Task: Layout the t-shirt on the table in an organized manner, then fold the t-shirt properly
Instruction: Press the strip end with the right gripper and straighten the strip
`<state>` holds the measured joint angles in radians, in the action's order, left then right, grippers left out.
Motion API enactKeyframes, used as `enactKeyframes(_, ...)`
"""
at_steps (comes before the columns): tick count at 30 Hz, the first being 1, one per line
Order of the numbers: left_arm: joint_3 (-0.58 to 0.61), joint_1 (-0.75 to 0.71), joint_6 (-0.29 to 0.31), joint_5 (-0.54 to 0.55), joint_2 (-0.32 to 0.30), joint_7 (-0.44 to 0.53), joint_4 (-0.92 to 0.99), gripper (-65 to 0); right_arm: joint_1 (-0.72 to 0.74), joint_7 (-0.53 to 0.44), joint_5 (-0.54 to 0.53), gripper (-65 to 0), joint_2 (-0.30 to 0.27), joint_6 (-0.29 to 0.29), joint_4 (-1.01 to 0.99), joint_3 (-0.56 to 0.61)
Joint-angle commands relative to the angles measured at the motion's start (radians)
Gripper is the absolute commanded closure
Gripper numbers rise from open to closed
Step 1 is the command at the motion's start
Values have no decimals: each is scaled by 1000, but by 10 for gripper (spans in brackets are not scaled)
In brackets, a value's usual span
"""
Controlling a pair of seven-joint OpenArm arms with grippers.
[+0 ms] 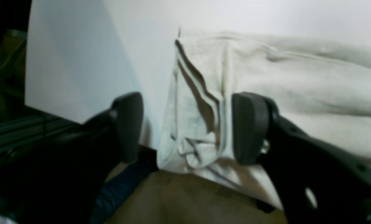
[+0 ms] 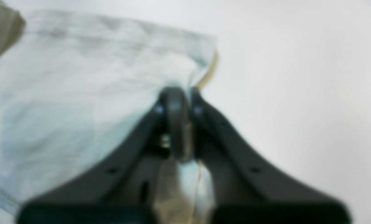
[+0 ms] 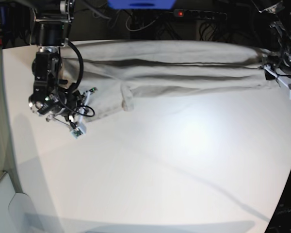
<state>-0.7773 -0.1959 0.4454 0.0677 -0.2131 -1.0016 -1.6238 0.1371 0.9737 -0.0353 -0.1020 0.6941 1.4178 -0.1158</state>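
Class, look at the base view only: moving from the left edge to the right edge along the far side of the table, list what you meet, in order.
Bare table → right claw shut on the t-shirt's corner → t-shirt stretched across → left claw at its far end.

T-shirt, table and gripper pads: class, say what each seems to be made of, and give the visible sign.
T-shirt: soft woven or knit fabric, probably cotton; it creases and drapes in folds.
Table: smooth matte white board, perhaps laminate; only a soft glare.
Left gripper pads: matte black, rubber or plastic; rounded, moulded look.
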Motion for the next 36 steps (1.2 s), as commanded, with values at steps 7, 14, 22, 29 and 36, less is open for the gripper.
enactKeyframes(7,-1,6,-6,1,-15,13,-16,-429,-55,90,1,0,-5,4,262,-2)
enactKeyframes(14,3,9,-6,1,-15,13,-16,-429,-175,218,-1,0,-5,4,542,-6)
enactKeyframes(22,3,13,-6,5,-16,14,-14,-430,-351,216,-1,0,-3,4,584,-80)
enactKeyframes(29,3,14,-6,10,-22,14,35,-430,-426,187,-1,0,-3,4,585,-135)
enactKeyframes(36,5,13,-6,10,-22,82,101,-430,-448,159,5,0,37,4,578,-135)
